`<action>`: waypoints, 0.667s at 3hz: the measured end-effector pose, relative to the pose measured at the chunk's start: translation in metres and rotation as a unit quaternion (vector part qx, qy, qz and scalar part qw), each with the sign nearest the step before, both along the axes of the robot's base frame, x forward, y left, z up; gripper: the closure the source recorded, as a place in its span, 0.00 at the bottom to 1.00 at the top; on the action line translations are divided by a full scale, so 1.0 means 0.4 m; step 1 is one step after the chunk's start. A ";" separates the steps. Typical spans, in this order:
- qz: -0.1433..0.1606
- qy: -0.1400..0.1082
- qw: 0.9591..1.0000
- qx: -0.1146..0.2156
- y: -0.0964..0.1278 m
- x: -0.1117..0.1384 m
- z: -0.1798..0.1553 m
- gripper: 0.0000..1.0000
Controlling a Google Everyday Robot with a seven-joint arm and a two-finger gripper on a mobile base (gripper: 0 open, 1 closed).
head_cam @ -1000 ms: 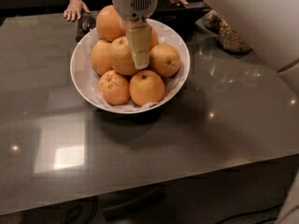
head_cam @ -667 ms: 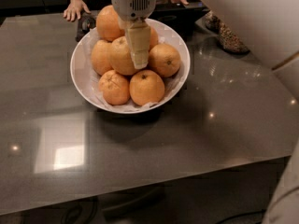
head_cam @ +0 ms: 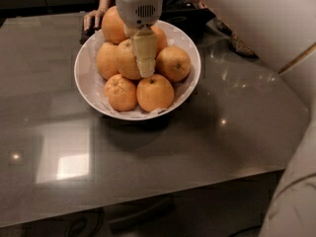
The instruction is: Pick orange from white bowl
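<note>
The white bowl (head_cam: pixel 87 78) stands on the far middle of the grey table and holds several oranges. The orange (head_cam: pixel 126 59), the palest and largest, sits on top in the middle of the pile. My gripper (head_cam: pixel 146 72) reaches down from above over the bowl's middle. It lies against the right side of that orange, with its tip just above the front right orange (head_cam: pixel 155 94). A deeper-orange large one (head_cam: pixel 111 25) lies at the back left.
A person's hand (head_cam: pixel 92 19) rests at the table's far edge behind the bowl. A dark flat object (head_cam: pixel 191 17) lies behind the bowl to the right. My white arm (head_cam: pixel 256 19) fills the upper right. The table's front edge (head_cam: pixel 148 201) runs along the bottom.
</note>
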State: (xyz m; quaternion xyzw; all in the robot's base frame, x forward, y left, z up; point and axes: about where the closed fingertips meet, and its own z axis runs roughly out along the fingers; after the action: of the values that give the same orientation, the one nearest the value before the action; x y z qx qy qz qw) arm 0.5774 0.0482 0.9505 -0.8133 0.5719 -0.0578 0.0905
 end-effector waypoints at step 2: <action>-0.011 0.023 1.000 -0.001 -0.004 0.003 -0.046 0.26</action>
State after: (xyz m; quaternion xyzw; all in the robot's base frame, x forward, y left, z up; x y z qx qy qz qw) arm 0.5785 0.0464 0.9321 -0.8083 0.5825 -0.0408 0.0754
